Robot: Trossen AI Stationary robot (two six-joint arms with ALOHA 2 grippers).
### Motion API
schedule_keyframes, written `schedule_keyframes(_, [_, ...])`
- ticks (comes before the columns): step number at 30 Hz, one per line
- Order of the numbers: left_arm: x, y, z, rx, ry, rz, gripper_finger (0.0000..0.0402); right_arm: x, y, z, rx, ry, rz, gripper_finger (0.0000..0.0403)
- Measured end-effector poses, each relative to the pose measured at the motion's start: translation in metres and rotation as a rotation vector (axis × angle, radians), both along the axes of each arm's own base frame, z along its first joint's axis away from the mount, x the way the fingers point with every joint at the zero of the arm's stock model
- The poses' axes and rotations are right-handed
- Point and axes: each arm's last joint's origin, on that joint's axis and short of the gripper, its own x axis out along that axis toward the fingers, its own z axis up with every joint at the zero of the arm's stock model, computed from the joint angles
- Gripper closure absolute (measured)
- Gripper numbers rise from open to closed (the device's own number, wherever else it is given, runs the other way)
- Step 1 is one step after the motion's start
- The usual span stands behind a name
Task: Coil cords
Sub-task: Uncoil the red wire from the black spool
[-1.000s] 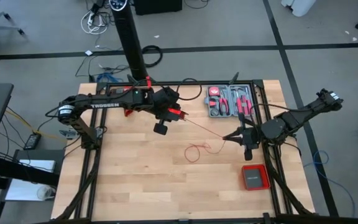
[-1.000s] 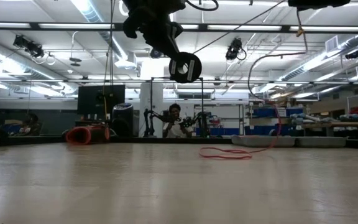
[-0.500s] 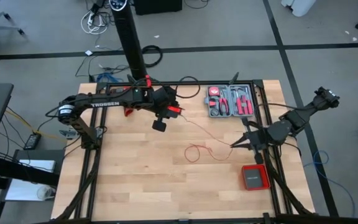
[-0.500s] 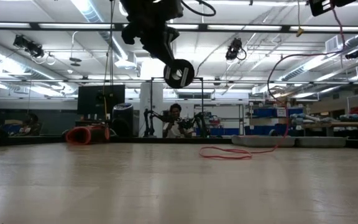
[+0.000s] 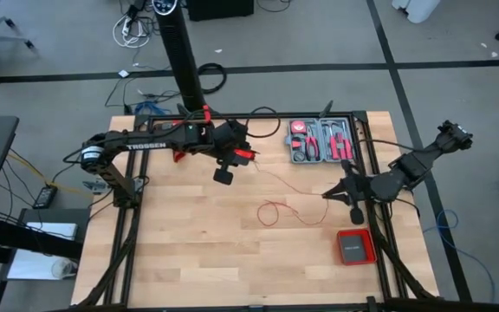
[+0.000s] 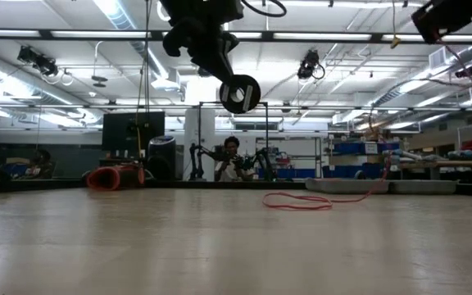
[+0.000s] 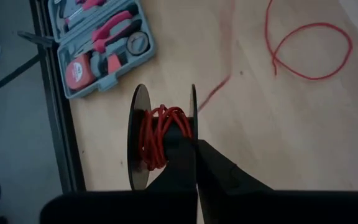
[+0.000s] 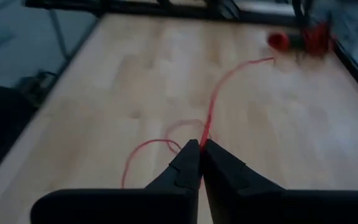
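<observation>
L gripper [image 7: 194, 146] pinches spool [image 7: 160, 137]; R gripper [image 8: 199, 149] nips red cord [image 5: 277, 211] — keep it taut w/ slow winding.

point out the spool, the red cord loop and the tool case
spool [image 7: 161, 138], left wrist view, on its red windings
red cord loop [image 5: 275, 212], high view, on the loop lying on the table
tool case [image 5: 320, 140], high view, on its open middle

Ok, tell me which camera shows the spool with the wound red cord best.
The left wrist view: the spool fills the middle, red turns visible between its two dark discs. The low view shows only one disc face hanging high. The high view shows a small dark shape. The right wrist view shows none of it clearly.
</observation>
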Motion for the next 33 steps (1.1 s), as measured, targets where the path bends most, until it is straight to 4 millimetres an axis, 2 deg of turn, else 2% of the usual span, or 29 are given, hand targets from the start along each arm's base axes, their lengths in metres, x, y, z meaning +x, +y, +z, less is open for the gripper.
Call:
schedule_keyframes(10, [0.005, -0.006, 0.004, 0.008, -0.054, -0.021, 0.0401, 0.012, 0.000, -0.029, 0.063, 0.169, -0.280, 0.0329])
schedule_keyframes(18, [0.017, -0.020, 0.013, -0.012, -0.197, -0.103, 0.0401, 0.045, -0.001, -0.041, -0.123, 0.015, -0.452, 0.0328])
schedule_keyframes(23, [0.023, -0.031, 0.021, -0.033, -0.295, -0.158, 0.0401, 0.069, -0.012, -0.044, -0.251, -0.014, -0.464, 0.0328])
schedule_keyframes(28, [0.029, -0.039, 0.023, -0.101, -0.367, -0.181, 0.0401, 0.083, -0.028, -0.034, -0.277, -0.082, -0.436, 0.0329])
schedule_keyframes(33, [0.034, -0.044, -0.001, -0.227, -0.451, -0.204, 0.0401, 0.090, -0.047, -0.030, -0.234, -0.103, -0.362, 0.0330])
